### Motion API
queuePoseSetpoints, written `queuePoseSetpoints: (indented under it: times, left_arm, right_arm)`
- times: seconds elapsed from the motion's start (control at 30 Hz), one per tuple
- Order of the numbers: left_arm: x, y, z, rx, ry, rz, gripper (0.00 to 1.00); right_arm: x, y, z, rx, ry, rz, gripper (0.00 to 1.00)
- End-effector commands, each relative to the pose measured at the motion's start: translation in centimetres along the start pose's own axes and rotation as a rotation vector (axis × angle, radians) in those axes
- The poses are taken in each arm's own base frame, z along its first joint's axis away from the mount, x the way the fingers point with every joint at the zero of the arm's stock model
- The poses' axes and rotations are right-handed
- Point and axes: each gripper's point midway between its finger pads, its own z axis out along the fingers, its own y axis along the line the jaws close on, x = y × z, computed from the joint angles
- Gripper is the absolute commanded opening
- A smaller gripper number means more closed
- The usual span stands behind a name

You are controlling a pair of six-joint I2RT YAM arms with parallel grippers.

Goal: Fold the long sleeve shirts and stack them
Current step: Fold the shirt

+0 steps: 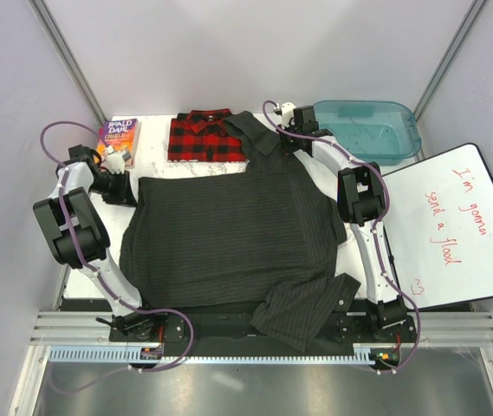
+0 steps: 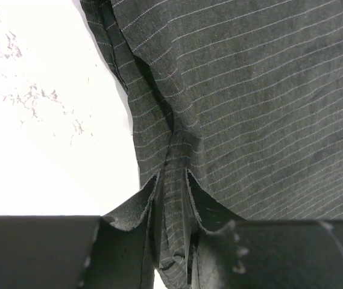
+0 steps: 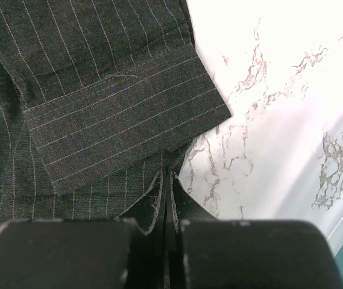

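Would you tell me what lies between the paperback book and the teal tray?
In the top view, the plaid shirt, the pinstriped shirt's sleeve and the right claw.

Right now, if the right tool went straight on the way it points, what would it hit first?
Probably the cuff of the dark pinstriped shirt, lying just ahead of the closed right tool. Depth is unclear in the wrist view, so it could skim over the fabric.

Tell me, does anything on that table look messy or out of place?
Yes. The charcoal pinstriped shirt lies crooked: one sleeve spills past the near edge of the table, and the other overlaps the folded red plaid shirt.
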Motion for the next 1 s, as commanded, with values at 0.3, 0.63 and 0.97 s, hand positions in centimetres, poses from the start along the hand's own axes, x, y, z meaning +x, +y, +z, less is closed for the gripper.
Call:
queuePoseSetpoints:
  times: [0.3, 0.63, 0.97]
  left_arm:
    - [2.2, -0.2, 2.4, -0.023, 0.119, 0.022, 0.29]
    - [3.4, 0.5, 4.0, -0.07, 0.195, 0.041, 0.37]
    - [2.9, 1.3, 3.3, -0.156, 0.197, 0.073, 0.16]
  right_arm:
    - [-1.8, 0.6, -1.3, -0.001, -0.022, -0.019, 0.0]
    - [-1.4, 0.6, -1.1, 0.002, -0.016, -0.015, 0.0]
    - [-1.3, 0.2, -1.0, 0.019, -0.012, -0.019, 0.0]
